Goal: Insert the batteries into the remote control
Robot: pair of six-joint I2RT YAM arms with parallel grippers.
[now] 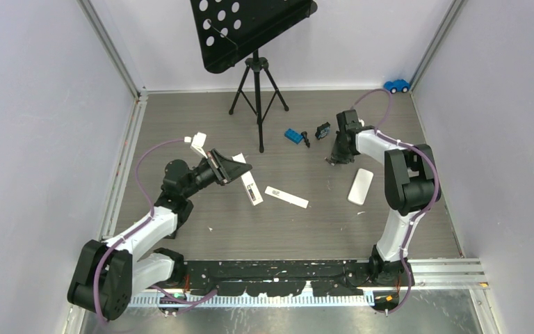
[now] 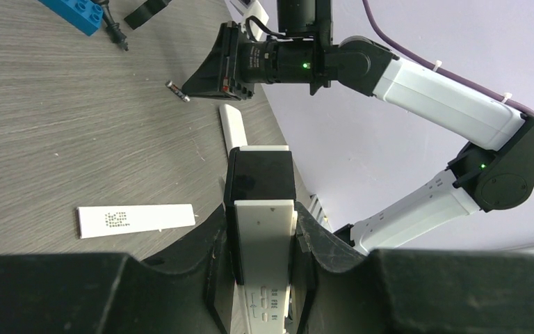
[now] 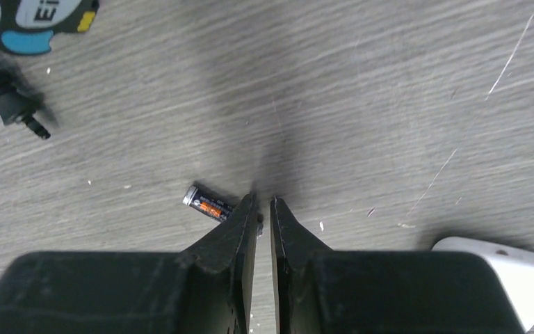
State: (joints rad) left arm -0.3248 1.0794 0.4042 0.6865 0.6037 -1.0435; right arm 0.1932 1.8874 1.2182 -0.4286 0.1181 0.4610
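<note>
The right claw hangs tips-down over the counter, its jaws drawn to a thin slit with nothing in it. The battery lies flat on the counter just beside the tips, one end tucked against the outside of a finger and not between the two, so closing here would catch nothing.

To do the pickup well, the claw probably needs to spread wider than the cell is thick and slide sideways until it straddles the battery's middle. The fingers should cross the cell's long axis, then lower almost to the wood before closing. The cell is round and light, so a glancing finger would likely send it rolling.

Well away from the battery, the left claw is clamped on the remote control, dark compartment exposed and ready to receive the cell.
</note>
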